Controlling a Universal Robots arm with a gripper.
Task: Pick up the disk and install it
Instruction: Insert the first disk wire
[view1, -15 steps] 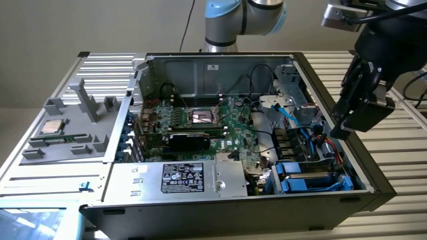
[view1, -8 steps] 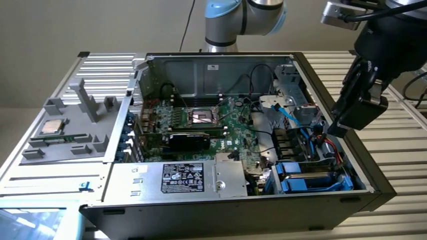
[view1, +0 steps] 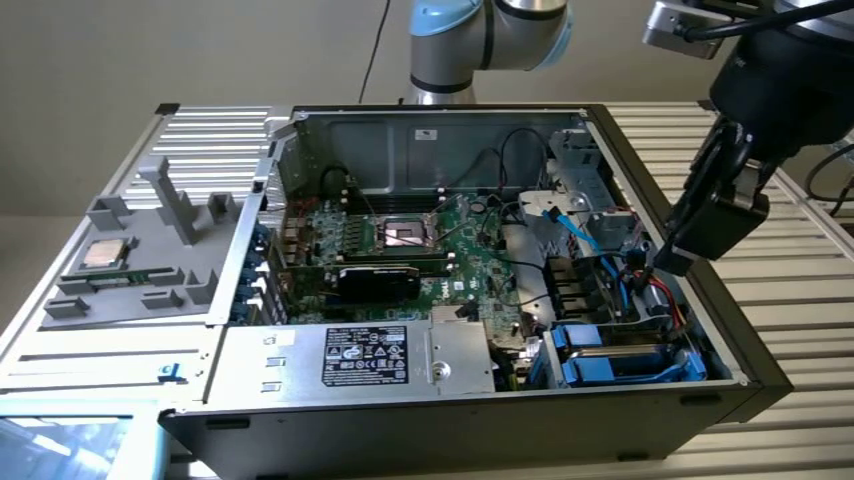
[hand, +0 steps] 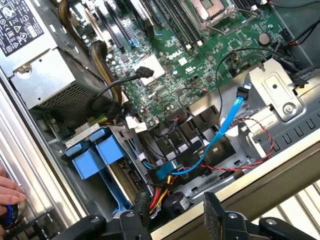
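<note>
Gripper (view1: 674, 255) (hand: 177, 212) is spread wide with nothing between the padded fingers (hand: 214, 212). It hangs over the open PC case (view1: 747, 345) at the wall on the exterior view's right, above the cable bundle next to the drive bay.

Disk (view1: 638, 365) (hand: 111, 148): only blue carrier plastic is readable. It's seated in the drive bay at the case corner, just beside the power supply (view1: 367, 355) (hand: 30, 50). Two blue carrier fronts sit side by side there, metal faces hidden, so can't tell which one is it. Gripper is near the bay but not touching the disk.

Blue SATA cable (view1: 574, 235) (hand: 225, 125) loops loose from the silver metal bracket beside the motherboard (view1: 447, 255) (hand: 200, 55) toward the bay, with a red/black twisted wire (hand: 260, 137) under it. CPU socket (view1: 404, 235) (hand: 212, 10) is uncovered.

CPU chip (view1: 107, 255) lies on the grey fixture tray (view1: 200, 292), outside the case on the exterior view's left.

A person's hand (hand: 10, 192) rests on the ribbed table outside the case wall, near the drive bay.
</note>
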